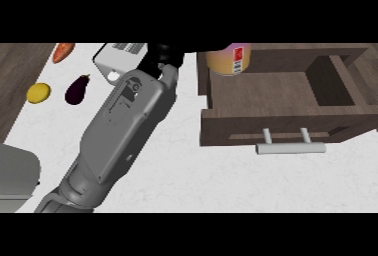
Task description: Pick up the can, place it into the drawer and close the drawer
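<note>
left hand (165,56) beside can (230,60) | can at drawer (280,125) rear-left corner (open)

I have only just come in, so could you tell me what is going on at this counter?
The robot's left forearm stretches up across the counter, its left hand beside the can. The can is at the back left corner of the open drawer; whether the hand holds it cannot be told. The drawer is not yet closed, its handle toward the robot. A lemon, an eggplant and a carrot lie at the left.
</note>
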`<state>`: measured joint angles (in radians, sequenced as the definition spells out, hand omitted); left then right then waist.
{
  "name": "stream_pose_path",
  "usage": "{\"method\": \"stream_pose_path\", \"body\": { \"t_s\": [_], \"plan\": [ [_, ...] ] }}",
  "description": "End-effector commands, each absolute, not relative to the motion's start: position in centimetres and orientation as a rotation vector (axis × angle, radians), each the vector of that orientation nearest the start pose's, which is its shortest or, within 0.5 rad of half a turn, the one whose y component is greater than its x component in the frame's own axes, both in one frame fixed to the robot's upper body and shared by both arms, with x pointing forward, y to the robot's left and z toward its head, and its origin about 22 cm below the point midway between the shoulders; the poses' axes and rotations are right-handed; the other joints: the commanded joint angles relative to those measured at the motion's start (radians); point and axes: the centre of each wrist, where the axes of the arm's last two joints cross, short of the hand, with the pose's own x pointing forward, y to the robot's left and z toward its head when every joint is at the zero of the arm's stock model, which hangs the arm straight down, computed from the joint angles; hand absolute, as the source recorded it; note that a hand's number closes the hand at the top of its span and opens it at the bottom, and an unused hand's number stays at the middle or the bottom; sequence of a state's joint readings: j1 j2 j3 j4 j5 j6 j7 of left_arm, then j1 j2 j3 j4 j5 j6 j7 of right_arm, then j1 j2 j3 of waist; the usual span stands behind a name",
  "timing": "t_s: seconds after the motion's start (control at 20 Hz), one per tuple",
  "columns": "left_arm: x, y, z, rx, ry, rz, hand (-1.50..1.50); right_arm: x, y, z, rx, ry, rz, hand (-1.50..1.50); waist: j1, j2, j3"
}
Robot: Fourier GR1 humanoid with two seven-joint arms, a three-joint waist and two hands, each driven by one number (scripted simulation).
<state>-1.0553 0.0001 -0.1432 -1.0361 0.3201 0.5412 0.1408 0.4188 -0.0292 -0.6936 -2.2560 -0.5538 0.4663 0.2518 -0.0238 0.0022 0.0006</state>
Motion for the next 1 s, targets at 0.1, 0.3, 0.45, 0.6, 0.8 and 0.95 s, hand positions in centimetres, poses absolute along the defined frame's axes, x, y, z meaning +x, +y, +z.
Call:
{"method": "stream_pose_path", "body": {
  "t_s": [0.1, 0.3, 0.45, 0.6, 0.8, 0.95],
  "plan": [
    [41.2, 3.5, 19.6, -0.184, -1.736, 0.080, 1.50, 6.2, -35.8, 11.8, -0.148, -1.795, -0.138, -1.50, -0.011, 0.001, 0.000],
    [40.6, 0.6, 20.6, -0.151, -1.738, 0.067, 1.50, 7.5, -36.3, 12.7, -0.138, -1.807, -0.136, -1.50, -0.026, 0.005, 0.000],
    [40.7, -0.7, 22.7, -0.157, -1.716, 0.068, 1.50, 8.0, -35.8, 11.3, -0.139, -1.793, -0.118, -1.50, -0.027, 0.005, 0.001],
    [41.7, -0.3, 21.7, -0.171, -1.688, 0.063, 1.50, 8.4, -35.8, 11.5, -0.134, -1.781, -0.108, -1.50, -0.031, 0.008, 0.001],
    [41.7, -0.9, 21.5, -0.163, -1.704, 0.047, 1.50, 7.2, -36.6, 11.8, -0.140, -1.794, -0.097, -1.50, -0.035, 0.007, 0.001],
    [41.7, -0.8, 19.6, -0.119, -1.682, 0.050, 1.50, 7.2, -35.1, 12.6, -0.119, -1.812, -0.103, -1.50, -0.048, 0.009, 0.001]
  ]
}}
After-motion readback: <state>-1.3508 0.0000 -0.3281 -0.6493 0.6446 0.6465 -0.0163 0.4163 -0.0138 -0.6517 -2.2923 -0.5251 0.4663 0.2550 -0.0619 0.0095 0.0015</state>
